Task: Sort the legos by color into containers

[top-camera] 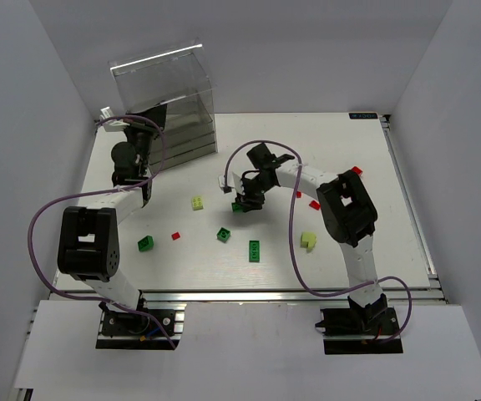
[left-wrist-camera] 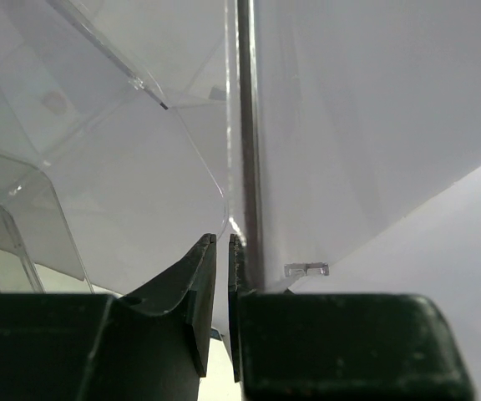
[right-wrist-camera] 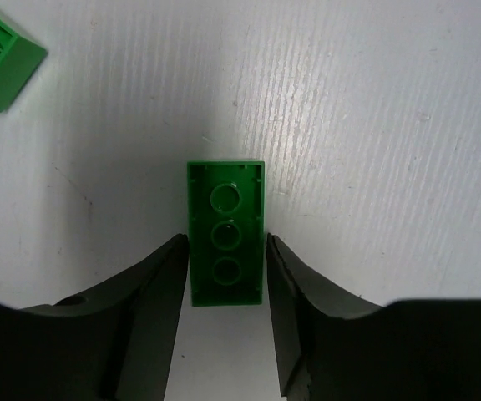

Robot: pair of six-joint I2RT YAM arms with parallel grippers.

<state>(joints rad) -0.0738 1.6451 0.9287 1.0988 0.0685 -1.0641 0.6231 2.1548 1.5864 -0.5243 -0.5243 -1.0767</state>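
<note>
The right gripper [right-wrist-camera: 225,244] hangs low near the middle of the white worktop [top-camera: 349,138]. Its jaws grasp a green studded plastic brick [right-wrist-camera: 225,196] by both long sides. The brick lies underside up on the surface. Other green bricks [top-camera: 254,251], pale yellow-green bricks [top-camera: 197,202] and tiny red bricks [top-camera: 174,236] lie scattered well apart across the worktop. The left gripper [left-wrist-camera: 222,242] is at the front of the clear boxy plastic cabinet [top-camera: 167,100], which stands at the far left corner. Its jaws are clenched almost together on a thin clear edge of the cabinet.
</note>
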